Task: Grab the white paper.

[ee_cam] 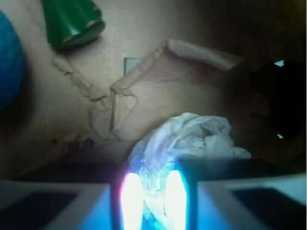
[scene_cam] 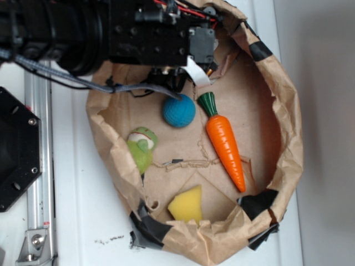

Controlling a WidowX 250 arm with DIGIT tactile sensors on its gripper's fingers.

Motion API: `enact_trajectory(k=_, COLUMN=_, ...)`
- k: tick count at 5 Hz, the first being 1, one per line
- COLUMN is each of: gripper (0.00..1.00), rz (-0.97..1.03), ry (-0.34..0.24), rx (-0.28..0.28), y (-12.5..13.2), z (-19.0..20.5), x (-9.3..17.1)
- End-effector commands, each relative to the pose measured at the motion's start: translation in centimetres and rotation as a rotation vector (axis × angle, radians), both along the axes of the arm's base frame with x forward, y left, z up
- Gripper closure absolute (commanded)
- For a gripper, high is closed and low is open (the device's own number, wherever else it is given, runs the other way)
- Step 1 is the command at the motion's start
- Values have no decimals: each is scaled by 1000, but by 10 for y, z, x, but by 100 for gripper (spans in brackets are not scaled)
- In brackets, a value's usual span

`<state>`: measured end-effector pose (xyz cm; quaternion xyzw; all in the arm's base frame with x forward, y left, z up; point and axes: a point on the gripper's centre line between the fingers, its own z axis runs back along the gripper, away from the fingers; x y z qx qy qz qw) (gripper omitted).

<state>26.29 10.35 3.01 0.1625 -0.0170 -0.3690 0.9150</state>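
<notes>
Inside the brown paper bag, your gripper reaches in at the far rim, its black arm crossing the top of the exterior view. In the wrist view, the white paper lies crumpled on the bag floor, its near edge sitting between the two glowing finger pads. The pads stand close together with paper between them, but you cannot tell from these frames whether they actually pinch it or merely flank it. From the exterior camera the wad itself is hidden under the gripper; only a white ribbon cable shows below the black housing.

Around it, you see a blue ball just beside the gripper, to its near side, and an orange carrot with a green top lying to the right, pointing toward the near right. A green plush toy rests against the left wall of the bag, and a yellow wedge sits at the near rim. Black tape patches the bag's edge in several places. The bag stands on a white table.
</notes>
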Motion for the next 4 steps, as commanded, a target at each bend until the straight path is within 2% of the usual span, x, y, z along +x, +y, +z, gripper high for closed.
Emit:
enact_trajectory(k=1, gripper=100, rz=50, ry=-11, rx=-34, y=8, z=6, x=0)
enact_trajectory(k=2, gripper=100, rz=79, ry=-14, rx=-77, y=7, z=14, x=3)
enact_trajectory(k=3, gripper=100, rz=179, ry=-28, rx=-164, y=-16, z=39, x=4)
enact_trajectory(k=4, gripper=100, rz=213, ry=-51, rx=-301, y=-57, z=74, x=0)
